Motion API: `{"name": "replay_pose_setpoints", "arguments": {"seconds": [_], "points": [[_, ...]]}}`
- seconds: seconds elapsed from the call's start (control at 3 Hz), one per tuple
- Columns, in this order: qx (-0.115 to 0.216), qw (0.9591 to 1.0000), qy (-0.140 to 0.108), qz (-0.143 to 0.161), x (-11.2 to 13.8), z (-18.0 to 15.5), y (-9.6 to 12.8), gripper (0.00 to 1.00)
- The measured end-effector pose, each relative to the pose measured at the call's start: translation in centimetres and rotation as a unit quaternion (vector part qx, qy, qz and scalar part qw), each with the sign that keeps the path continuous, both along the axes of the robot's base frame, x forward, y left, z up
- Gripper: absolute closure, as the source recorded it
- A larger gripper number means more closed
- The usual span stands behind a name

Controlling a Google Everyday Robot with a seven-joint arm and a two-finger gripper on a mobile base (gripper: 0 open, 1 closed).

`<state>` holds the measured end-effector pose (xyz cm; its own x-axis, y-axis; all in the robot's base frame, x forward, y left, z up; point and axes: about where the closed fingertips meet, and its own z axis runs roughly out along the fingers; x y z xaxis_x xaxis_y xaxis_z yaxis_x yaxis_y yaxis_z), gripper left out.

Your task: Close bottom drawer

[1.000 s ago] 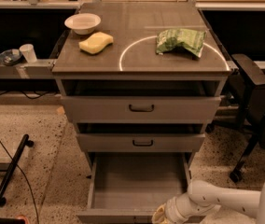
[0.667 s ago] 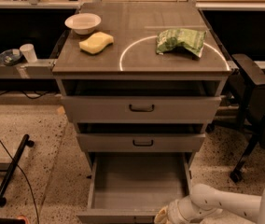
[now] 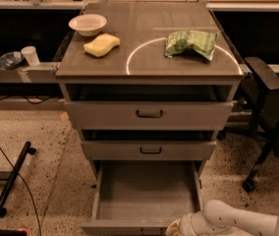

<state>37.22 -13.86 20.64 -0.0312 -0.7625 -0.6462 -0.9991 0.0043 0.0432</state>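
The bottom drawer [image 3: 147, 193] of the grey cabinet stands pulled far out, its deep grey tray empty; its front sits at the lower edge of the view and its handle just shows. The middle drawer [image 3: 150, 150] and the top drawer [image 3: 149, 114] above it are each pulled out a little and carry black loop handles. My white arm comes in from the lower right, and my gripper [image 3: 176, 228] sits at the front right corner of the bottom drawer, partly cut off by the view's lower edge.
On the cabinet top lie a white bowl [image 3: 87, 24], a yellow sponge [image 3: 101, 44] and a green chip bag [image 3: 191, 43]. A black office chair [image 3: 269, 112] stands to the right. A black bar [image 3: 12, 180] and a cable lie on the floor at left.
My arm and gripper have moved slightly down and right along the drawer's front right corner. The drawer looks equally far out.
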Motion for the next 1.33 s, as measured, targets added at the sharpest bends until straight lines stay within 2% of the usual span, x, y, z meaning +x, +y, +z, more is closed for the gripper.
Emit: {"name": "replay_pose_setpoints", "arguments": {"seconds": [0.33,0.67,1.33], "points": [[-0.005,0.9998,-0.013,-0.014,0.4,-0.9,-0.5,1.0],[-0.003,0.9994,-0.024,-0.025,1.7,-1.5,1.0,0.97],[-0.003,0.9994,-0.024,-0.025,1.7,-1.5,1.0,0.5]]}}
